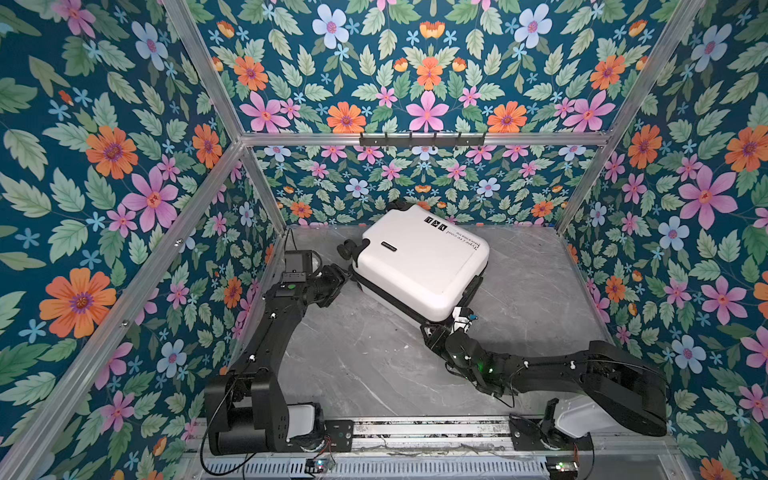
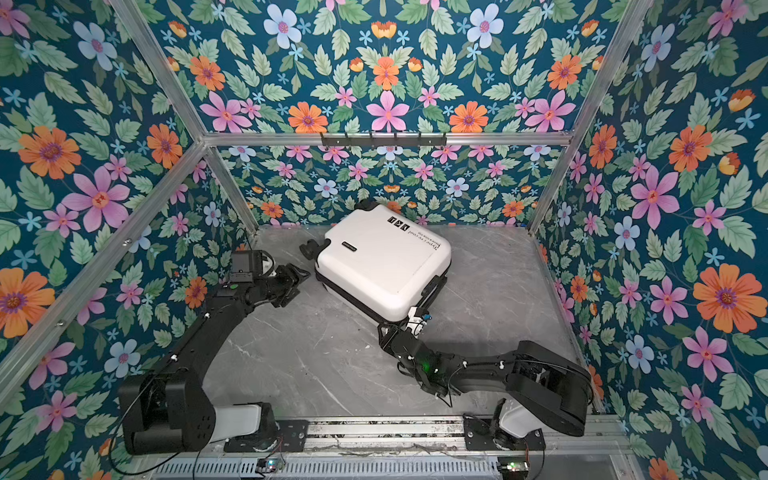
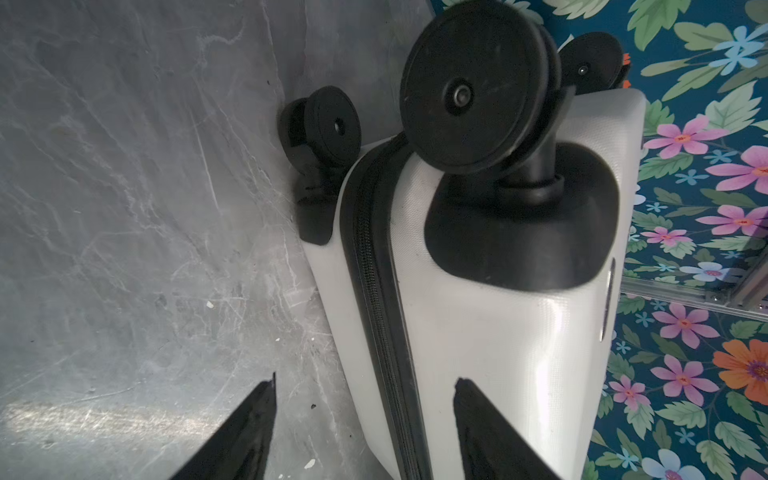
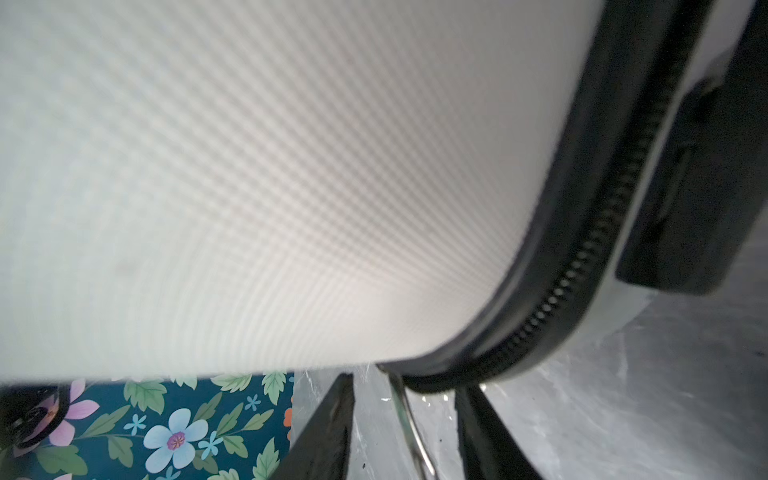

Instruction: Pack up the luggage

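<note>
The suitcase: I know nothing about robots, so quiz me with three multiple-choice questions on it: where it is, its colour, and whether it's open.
1. Where is the luggage?
A. standing upright
B. lying flat on the grey table
C. lifted in the air
2. Its shell colour?
A. red
B. white
C. blue
3. Its state?
A. closed
B. spread wide open
C. split into two separate halves
Answers: 1B, both top views show it resting flat on the tabletop; 2B, the shell is white, with a black zipper band; 3A, both halves meet along that band.
</note>
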`<move>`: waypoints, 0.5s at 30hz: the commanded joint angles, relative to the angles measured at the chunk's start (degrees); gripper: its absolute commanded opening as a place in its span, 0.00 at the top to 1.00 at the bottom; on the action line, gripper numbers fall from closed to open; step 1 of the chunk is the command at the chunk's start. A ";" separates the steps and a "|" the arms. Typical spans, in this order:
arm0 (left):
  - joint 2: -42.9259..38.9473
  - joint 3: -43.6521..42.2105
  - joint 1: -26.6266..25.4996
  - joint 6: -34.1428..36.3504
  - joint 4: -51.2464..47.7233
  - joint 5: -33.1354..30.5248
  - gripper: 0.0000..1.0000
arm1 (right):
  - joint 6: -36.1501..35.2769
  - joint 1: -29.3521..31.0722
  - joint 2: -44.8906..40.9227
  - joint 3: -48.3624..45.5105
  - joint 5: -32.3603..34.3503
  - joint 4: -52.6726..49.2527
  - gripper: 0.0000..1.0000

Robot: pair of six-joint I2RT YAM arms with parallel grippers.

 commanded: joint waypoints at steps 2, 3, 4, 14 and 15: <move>-0.41 -0.08 0.04 0.16 0.74 0.41 0.29 | 0.51 -0.42 0.76 0.71 0.95 2.10 0.61; -0.46 -0.08 0.06 0.16 0.66 0.40 0.29 | 0.40 -0.48 0.91 0.82 0.86 2.17 0.62; -0.55 -0.17 0.08 0.19 0.66 0.56 0.30 | 0.38 -0.48 0.99 0.93 0.88 2.18 0.62; -1.17 -0.70 0.17 0.19 0.57 0.62 0.30 | 0.56 -0.93 0.77 1.19 2.27 1.78 0.71; -1.17 -0.70 0.10 0.19 0.57 0.74 0.29 | 0.56 -0.97 0.76 1.28 2.35 1.56 0.72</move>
